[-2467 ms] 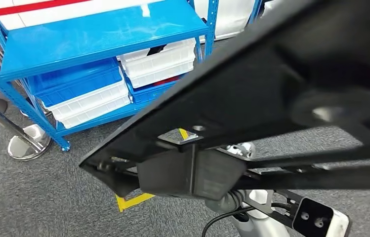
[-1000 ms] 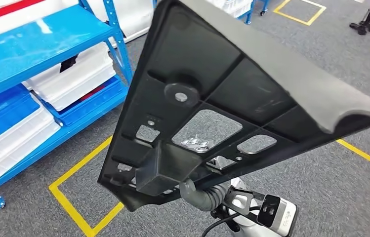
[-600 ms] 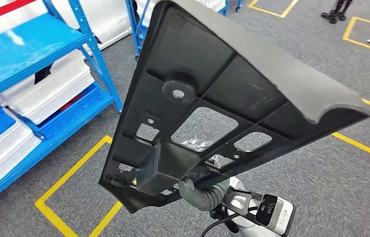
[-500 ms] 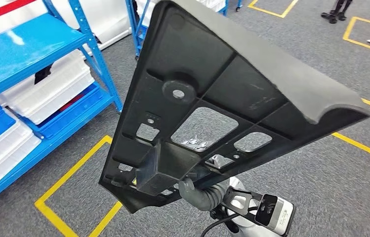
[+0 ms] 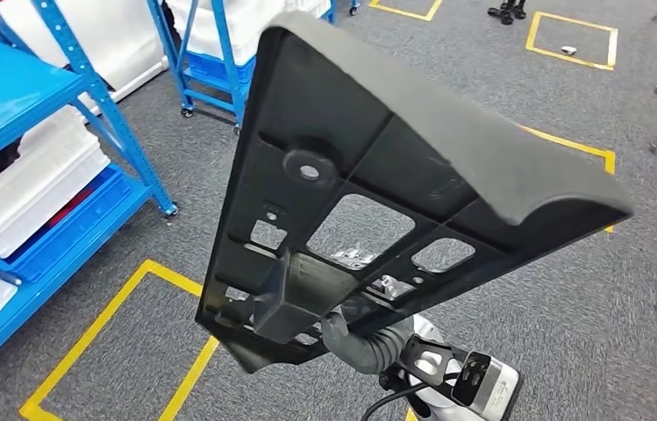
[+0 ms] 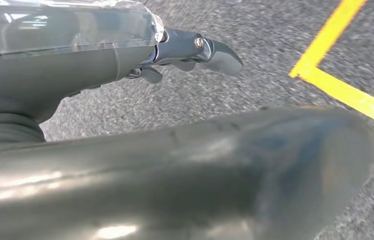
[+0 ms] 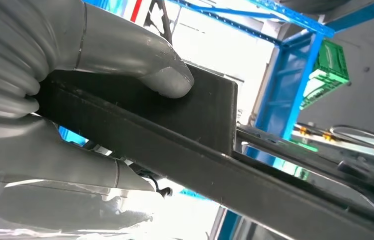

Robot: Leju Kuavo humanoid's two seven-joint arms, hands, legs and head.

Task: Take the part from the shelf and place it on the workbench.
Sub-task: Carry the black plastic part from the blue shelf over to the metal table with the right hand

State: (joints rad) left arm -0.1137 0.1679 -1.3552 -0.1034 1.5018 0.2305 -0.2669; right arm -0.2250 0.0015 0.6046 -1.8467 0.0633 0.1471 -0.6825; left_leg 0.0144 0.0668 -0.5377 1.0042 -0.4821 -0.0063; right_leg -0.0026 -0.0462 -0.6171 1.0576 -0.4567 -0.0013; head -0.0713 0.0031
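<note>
Above the carpet, right hand (image 7: 75, 90) grips part (image 5: 377, 175), tilted.

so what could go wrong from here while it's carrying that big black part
1. The right hand holds the black part at just one low edge; the wide panel could twist or slip in the grasp.
2. The part blocks much of the head view, so the yellow floor marking and blue shelf nearby are easy to misjudge, perhaps clipping the shelf.
</note>
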